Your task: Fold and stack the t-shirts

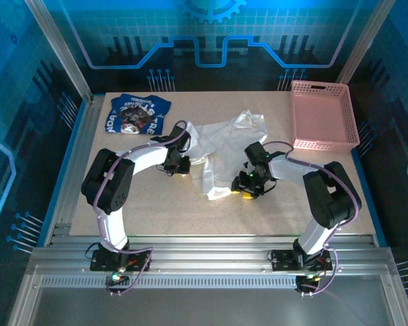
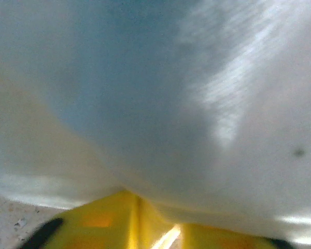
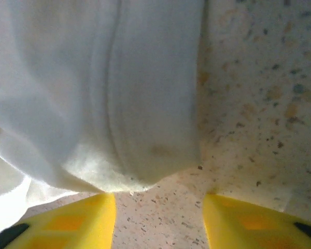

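Observation:
The white t-shirt (image 1: 226, 146) lies crumpled at the table's middle. In the left wrist view its cloth (image 2: 160, 104) hangs close over the lens, with a small dark mark (image 2: 299, 152). My left gripper (image 1: 179, 168) (image 2: 155, 218) is at the shirt's left edge, its yellow fingers close together and pinching the cloth. At the shirt's lower right edge my right gripper (image 1: 247, 190) (image 3: 158, 202) stands open, low over the table. The shirt's hem (image 3: 145, 171) ends just ahead of its fingertips, with bare table between them. The royal-blue t-shirt (image 1: 139, 115) with white lettering lies at the back left.
A pink lattice basket (image 1: 323, 115) stands at the back right corner. Speckled tabletop (image 1: 156, 210) stretches bare in front of the white shirt. Metal rails (image 1: 204, 251) run along the near edge by the arm bases.

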Controlling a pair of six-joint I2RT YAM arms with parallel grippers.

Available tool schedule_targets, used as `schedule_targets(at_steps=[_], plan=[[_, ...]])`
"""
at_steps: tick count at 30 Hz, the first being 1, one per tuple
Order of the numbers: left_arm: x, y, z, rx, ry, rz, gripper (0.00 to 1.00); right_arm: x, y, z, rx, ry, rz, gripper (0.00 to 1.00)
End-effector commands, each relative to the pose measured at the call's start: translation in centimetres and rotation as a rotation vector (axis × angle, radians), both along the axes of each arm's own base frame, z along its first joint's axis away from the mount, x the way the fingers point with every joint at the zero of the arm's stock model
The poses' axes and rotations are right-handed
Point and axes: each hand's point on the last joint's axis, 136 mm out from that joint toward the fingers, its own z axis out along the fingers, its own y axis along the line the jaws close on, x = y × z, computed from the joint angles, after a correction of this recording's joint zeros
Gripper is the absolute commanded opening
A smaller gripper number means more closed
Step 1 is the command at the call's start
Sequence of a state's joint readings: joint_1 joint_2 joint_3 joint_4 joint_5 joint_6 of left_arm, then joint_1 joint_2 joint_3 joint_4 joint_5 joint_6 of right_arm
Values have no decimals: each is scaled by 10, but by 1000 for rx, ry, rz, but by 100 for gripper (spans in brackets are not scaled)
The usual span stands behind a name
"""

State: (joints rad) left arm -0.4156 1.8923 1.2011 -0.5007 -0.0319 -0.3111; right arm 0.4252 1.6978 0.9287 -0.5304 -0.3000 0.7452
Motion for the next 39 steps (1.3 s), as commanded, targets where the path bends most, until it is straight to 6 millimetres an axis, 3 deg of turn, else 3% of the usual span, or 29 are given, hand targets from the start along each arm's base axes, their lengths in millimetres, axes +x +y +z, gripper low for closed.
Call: schedule_targets(at_steps=[1,3,7,13,21,26,29,32,36,39], plan=[[-4,3,10,28,8,-26,3,43,4,6,-13,-125,-19,28],[-2,1,27,3,-22,-27,0,49,3,9,-12,-136,-29,14],[-7,-3,66,-68,-70,-25,0,57,-10,19,-30,-164,-53,0],[-18,15,124,-251,-121,74,0,52,-48,63,-91,-213,-78,0],[-29,66,204,-548,-232,267,0,28,-140,128,-240,-276,-191,0],[-39,68,236,-678,-251,280,0,38,-179,162,-279,-331,-232,0],[-47,72,242,-678,-266,287,0,49,-195,184,-323,-368,-241,0],[-52,88,227,-649,-257,340,0,61,-202,191,-340,-378,-229,0],[-41,107,193,-596,-249,393,0,88,-199,168,-316,-335,-190,0],[-16,115,171,-564,-242,403,0,119,-197,145,-286,-322,-188,0]])
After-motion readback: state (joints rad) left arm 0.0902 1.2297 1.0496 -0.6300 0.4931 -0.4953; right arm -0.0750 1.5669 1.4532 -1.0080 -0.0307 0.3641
